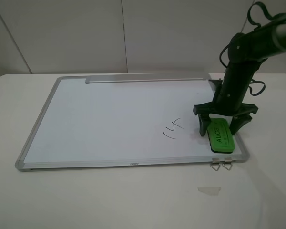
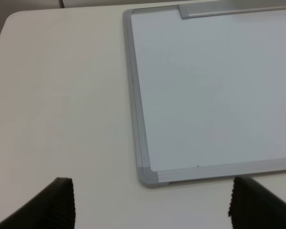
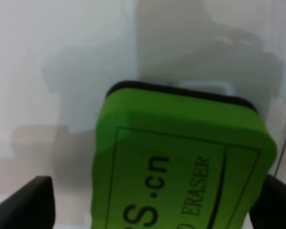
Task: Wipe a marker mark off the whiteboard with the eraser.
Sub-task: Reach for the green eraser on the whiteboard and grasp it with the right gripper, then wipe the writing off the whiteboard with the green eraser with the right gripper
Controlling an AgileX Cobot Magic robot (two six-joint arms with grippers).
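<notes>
exterior high view: the eraser (image 1: 221,136) lies flat on the whiteboard (image 1: 109,114) at its near right corner. its long axis runs far to near, roughly along the board's short right edge, and the near end leans slightly right. the marker mark (image 1: 174,127) sits just left of it. the right gripper (image 1: 219,130) straddles the eraser, jaws spread and not pinching. the left gripper (image 2: 152,200) is out of view.

A white table (image 1: 109,200) held a whiteboard (image 1: 109,119) lying flat; a small pale scrap (image 1: 209,190) lay near the whiteboard's clipped corner.
</notes>
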